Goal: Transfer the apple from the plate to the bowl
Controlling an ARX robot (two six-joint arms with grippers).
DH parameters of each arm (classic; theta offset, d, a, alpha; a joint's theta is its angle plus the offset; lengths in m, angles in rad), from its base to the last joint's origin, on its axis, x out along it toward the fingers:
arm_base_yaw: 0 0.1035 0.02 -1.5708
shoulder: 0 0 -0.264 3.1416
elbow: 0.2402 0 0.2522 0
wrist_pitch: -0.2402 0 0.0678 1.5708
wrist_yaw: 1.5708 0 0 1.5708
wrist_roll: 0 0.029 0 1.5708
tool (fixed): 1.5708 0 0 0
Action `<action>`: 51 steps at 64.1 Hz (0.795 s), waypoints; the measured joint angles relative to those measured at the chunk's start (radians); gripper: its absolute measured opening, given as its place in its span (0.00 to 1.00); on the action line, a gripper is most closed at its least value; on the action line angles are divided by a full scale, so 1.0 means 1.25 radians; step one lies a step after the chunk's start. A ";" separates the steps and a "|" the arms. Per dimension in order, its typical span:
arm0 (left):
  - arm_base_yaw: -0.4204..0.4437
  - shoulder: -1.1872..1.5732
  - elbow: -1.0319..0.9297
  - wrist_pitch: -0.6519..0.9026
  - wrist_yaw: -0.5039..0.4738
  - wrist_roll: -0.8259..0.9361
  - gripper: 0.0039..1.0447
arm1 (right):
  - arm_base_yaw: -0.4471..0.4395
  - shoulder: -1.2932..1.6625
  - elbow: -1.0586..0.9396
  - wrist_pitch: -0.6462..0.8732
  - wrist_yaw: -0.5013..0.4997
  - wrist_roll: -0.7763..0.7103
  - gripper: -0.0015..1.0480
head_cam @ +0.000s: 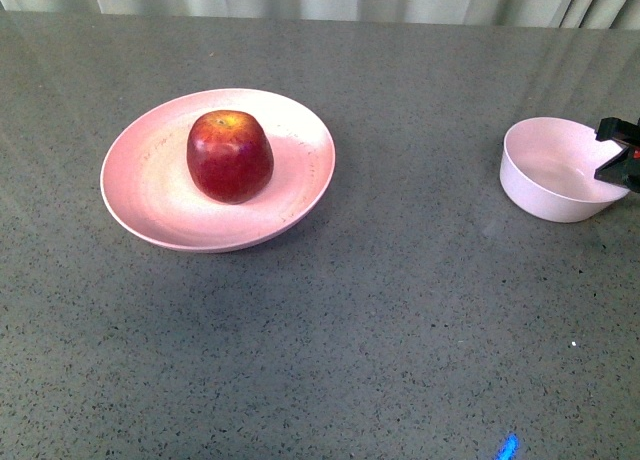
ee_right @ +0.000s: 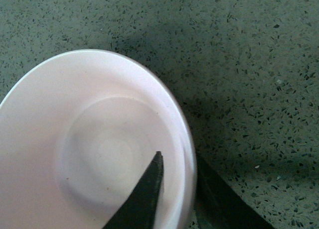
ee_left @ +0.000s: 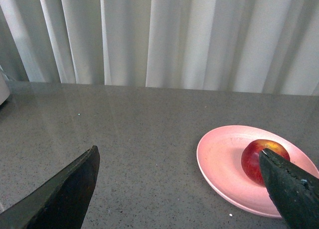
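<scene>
Apple (head_cam: 230, 155) sits upright in the middle of the pink plate (head_cam: 135, 205), left part of the grey table (head_cam: 400, 330). Bowl (head_cam: 545, 170) is well apart at the right, empty. Left gripper (ee_left: 178, 150) has its jaws wide, holding nothing, with the plate and apple past one fingertip. Right gripper (head_cam: 620, 158) is at the bowl's rim. Its jaws are narrowly apart, apparently straddling the wall, though the outer finger is unclear.

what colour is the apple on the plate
The apple is dark red with yellowish patches near the top, clearest in the front view.
</scene>
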 joint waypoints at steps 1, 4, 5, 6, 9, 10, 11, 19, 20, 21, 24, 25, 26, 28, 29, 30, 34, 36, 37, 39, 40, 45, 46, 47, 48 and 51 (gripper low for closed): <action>0.000 0.000 0.000 0.000 0.000 0.000 0.92 | 0.003 0.000 0.001 -0.001 0.000 0.001 0.12; 0.000 0.000 0.000 0.000 0.000 0.000 0.92 | 0.010 0.000 0.002 -0.003 -0.003 0.003 0.06; 0.000 0.000 0.000 0.000 0.000 0.000 0.92 | 0.013 0.000 0.003 -0.004 -0.005 0.003 0.04; 0.000 0.000 0.000 0.000 0.000 0.000 0.92 | 0.017 0.000 0.003 -0.004 -0.008 0.003 0.01; 0.000 0.000 0.000 0.000 0.000 0.000 0.92 | 0.029 0.000 0.003 -0.005 -0.014 0.008 0.02; 0.000 0.000 0.000 0.000 0.000 0.000 0.92 | 0.032 0.000 0.004 -0.005 -0.016 0.009 0.02; 0.000 0.000 0.000 0.000 0.000 0.000 0.92 | 0.039 0.000 0.005 -0.007 -0.019 0.012 0.02; 0.000 0.000 0.000 0.000 0.000 0.000 0.92 | 0.102 0.003 0.028 -0.017 -0.018 0.021 0.02; 0.000 0.000 0.000 0.000 0.000 0.000 0.92 | 0.109 0.006 0.034 -0.019 -0.018 0.023 0.02; 0.000 0.000 0.000 0.000 0.000 0.000 0.92 | 0.116 0.009 0.039 -0.020 -0.017 0.024 0.02; 0.000 0.000 0.000 0.000 0.000 0.000 0.92 | 0.128 0.016 0.051 -0.023 -0.015 0.027 0.02; 0.000 0.000 0.000 0.000 0.000 0.000 0.92 | 0.131 0.018 0.054 -0.024 -0.015 0.028 0.02; 0.000 0.000 0.000 0.000 0.000 0.000 0.92 | 0.137 0.023 0.060 -0.027 -0.015 0.029 0.02; 0.000 0.000 0.000 0.000 0.000 0.000 0.92 | 0.142 0.027 0.066 -0.029 -0.015 0.031 0.02; 0.000 0.000 0.000 0.000 0.000 0.000 0.92 | 0.147 0.033 0.071 -0.031 -0.015 0.033 0.02; 0.000 0.000 0.000 0.000 0.000 0.000 0.92 | 0.150 0.036 0.074 -0.032 -0.015 0.034 0.02; 0.000 0.000 0.000 0.000 0.000 0.000 0.92 | 0.161 0.047 0.085 -0.040 -0.013 0.039 0.02; 0.000 0.000 0.000 0.000 0.000 0.000 0.92 | 0.167 0.053 0.091 -0.043 -0.011 0.040 0.02; 0.000 0.000 0.000 0.000 0.000 0.000 0.92 | 0.168 0.055 0.093 -0.044 -0.011 0.041 0.02; 0.000 0.000 0.000 0.000 0.000 0.000 0.92 | 0.172 0.058 0.099 -0.047 -0.011 0.042 0.02; 0.000 0.000 0.000 0.000 0.000 0.000 0.92 | 0.174 0.059 0.101 -0.047 -0.011 0.042 0.02; 0.000 0.000 0.000 0.000 0.000 0.000 0.92 | 0.185 0.066 0.113 -0.051 -0.009 0.042 0.02; 0.000 0.000 0.000 0.000 0.000 0.000 0.92 | 0.186 0.067 0.114 -0.052 -0.009 0.042 0.02; 0.000 0.000 0.000 0.000 0.000 0.000 0.92 | 0.189 0.070 0.117 -0.052 -0.008 0.042 0.02; 0.000 0.000 0.000 0.000 0.000 0.000 0.92 | 0.190 0.070 0.118 -0.052 -0.008 0.042 0.02; 0.000 0.000 0.000 0.000 0.000 0.000 0.92 | 0.194 0.072 0.121 -0.052 -0.008 0.042 0.02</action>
